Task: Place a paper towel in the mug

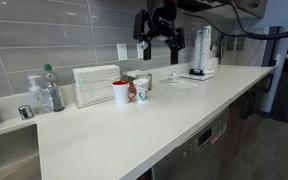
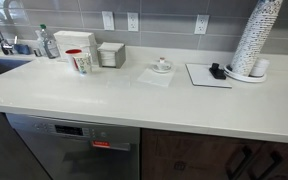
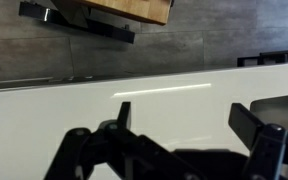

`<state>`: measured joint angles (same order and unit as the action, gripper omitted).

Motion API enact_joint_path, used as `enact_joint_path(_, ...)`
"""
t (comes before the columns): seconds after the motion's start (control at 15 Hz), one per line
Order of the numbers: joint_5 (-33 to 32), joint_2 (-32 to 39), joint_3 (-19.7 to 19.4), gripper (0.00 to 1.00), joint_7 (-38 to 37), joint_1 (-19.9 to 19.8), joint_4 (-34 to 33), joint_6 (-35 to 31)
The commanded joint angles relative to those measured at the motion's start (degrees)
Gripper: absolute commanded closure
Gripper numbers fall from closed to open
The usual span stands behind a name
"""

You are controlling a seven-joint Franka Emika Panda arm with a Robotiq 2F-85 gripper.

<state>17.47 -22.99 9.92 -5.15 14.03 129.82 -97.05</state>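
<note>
white mug [image 1: 121, 92] on counter [image 1: 184, 110], jaws spread, high above, well apart

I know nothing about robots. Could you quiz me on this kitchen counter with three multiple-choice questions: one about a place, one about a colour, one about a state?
1. Where does the mug stand?
A) beside the white box
B) on the floor
C) in a sink

2. What colour is the mug outside?
A) blue
B) white
C) green

3. How are the jaws of the gripper?
A) shut on the mug
B) shut on a bottle
C) open and empty

Answers:
1 A, it stands on the counter by the box.
2 B, its wall is white.
3 C, the wrist view shows them apart, nothing between.
</note>
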Motion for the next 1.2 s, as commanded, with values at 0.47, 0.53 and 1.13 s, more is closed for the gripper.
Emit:
enact_joint_path(0.47, 0.24, -0.03, 0.73, 0.0, 0.24, -0.88, -0.11, 0.2)
enact_joint_path(0.53, 0.24, -0.03, 0.73, 0.0, 0.24, -0.88, -0.11, 0.2)
enact_joint_path(1.13, -1.44, 4.08, -5.76, 0.0, 8.08, -6.96, -3.53, -5.6)
